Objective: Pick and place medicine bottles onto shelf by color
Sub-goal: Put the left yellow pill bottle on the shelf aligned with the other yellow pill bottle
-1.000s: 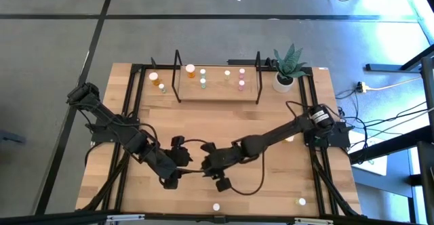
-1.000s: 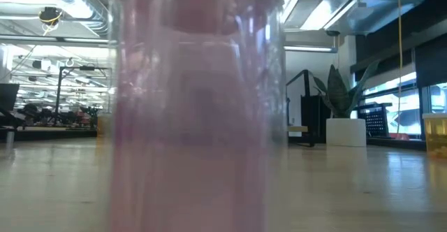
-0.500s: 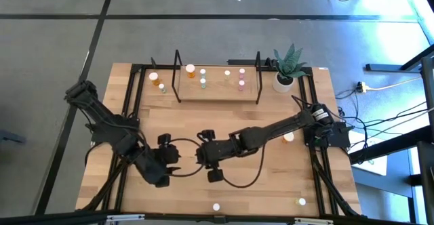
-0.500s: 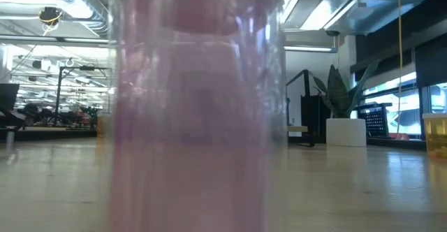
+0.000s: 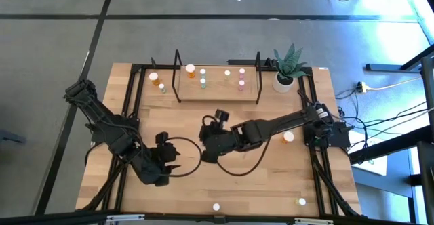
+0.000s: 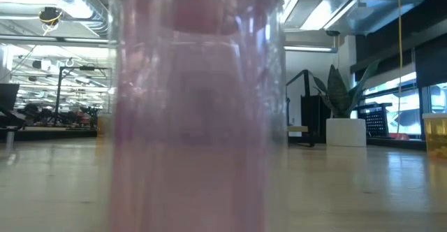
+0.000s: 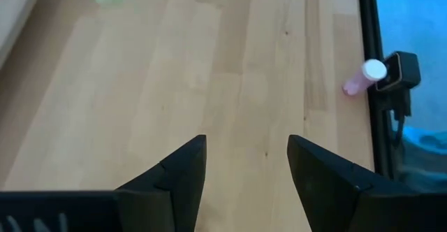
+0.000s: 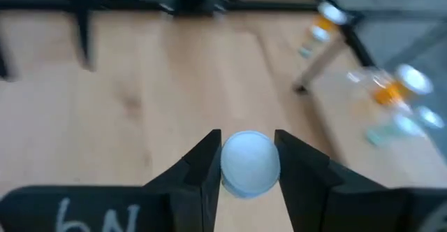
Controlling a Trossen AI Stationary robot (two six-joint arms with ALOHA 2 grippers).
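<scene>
While gripping a white-capped bottle [image 8: 249, 163], right tool [image 8: 246, 163] mid-table.

The table [image 5: 224, 191] is pale planked wood with a smooth, faintly sheened finish — the shelf [image 5: 217, 91] board looks the same, its end loops thin black metal. The pink bottle [image 6: 192, 120] is translucent glossy plastic. The gripper fingers [image 7: 178, 176] look matt black — likely plastic.
</scene>
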